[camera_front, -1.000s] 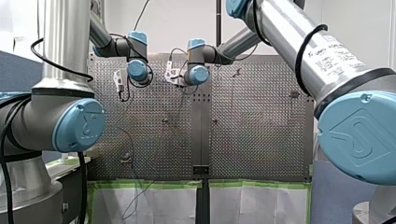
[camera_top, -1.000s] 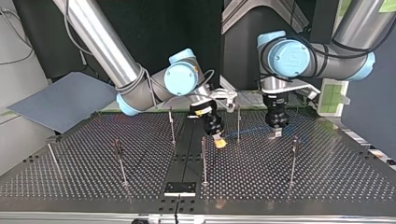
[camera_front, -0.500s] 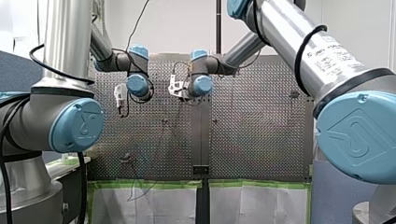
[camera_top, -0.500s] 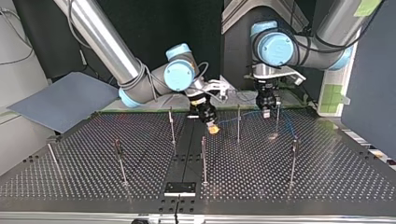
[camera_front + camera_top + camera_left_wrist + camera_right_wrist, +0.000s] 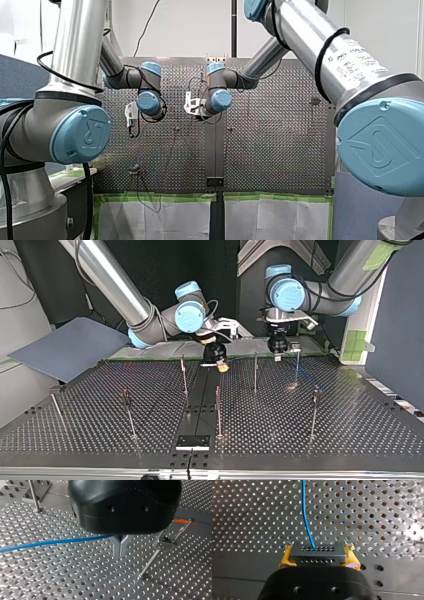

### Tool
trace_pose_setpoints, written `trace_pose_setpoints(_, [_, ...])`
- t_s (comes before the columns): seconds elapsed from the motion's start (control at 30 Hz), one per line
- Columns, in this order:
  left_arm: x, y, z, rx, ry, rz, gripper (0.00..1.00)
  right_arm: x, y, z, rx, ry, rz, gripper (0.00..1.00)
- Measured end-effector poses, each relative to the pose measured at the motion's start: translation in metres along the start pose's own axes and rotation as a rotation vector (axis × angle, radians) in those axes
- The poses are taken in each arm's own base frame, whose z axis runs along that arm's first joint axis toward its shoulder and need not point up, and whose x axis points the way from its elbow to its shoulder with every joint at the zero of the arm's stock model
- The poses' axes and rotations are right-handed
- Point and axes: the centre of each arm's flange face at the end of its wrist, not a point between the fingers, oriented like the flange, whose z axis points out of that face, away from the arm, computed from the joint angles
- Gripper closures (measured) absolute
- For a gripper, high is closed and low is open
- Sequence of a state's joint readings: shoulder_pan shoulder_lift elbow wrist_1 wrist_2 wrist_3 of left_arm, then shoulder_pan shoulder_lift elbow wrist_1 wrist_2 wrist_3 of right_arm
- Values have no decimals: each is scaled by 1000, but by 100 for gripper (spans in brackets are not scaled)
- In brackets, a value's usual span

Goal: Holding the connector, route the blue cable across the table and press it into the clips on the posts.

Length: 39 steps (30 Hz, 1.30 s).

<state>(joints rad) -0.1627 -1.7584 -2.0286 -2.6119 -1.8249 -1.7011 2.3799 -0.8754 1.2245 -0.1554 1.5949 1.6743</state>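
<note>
Blue cable (image 5: 306, 517) leaves connector (image 5: 317, 553), which is clamped between my right gripper's (image 5: 318, 552) yellow pads (image 5: 284, 559) above the table (image 5: 249, 517). My left gripper (image 5: 120, 547) looks pinched shut on the cable. Judged step: routing. Next: lower cable into nearest post's (image 5: 152, 562) clip (image 5: 172, 533).

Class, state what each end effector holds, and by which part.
Right end effector: the connector, by its two ends. Left end effector: the blue cable, mid-length.

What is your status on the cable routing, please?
Right gripper shut on connector. Left gripper shut on cable. Post close beside left gripper, no cable in its clip.
</note>
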Motion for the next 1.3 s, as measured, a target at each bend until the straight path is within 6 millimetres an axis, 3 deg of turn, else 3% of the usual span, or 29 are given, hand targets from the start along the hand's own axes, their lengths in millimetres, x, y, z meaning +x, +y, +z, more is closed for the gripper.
trace_pose_setpoints(0.4, [47,6,14,-42,59,13,100,-20,6,-4,-3,-19,-4,100])
trace_pose_setpoints(0.77, [50,3,22,-10,30,-13,100,-40,7,0,17,-21,-10,100])
trace_pose_setpoints(0.97, [67,5,28,-5,48,-13,100,-61,11,6,14,-49,-9,100])
trace_pose_setpoints(1.3, [71,8,38,16,18,-37,100,-61,23,11,-1,-38,-2,100])
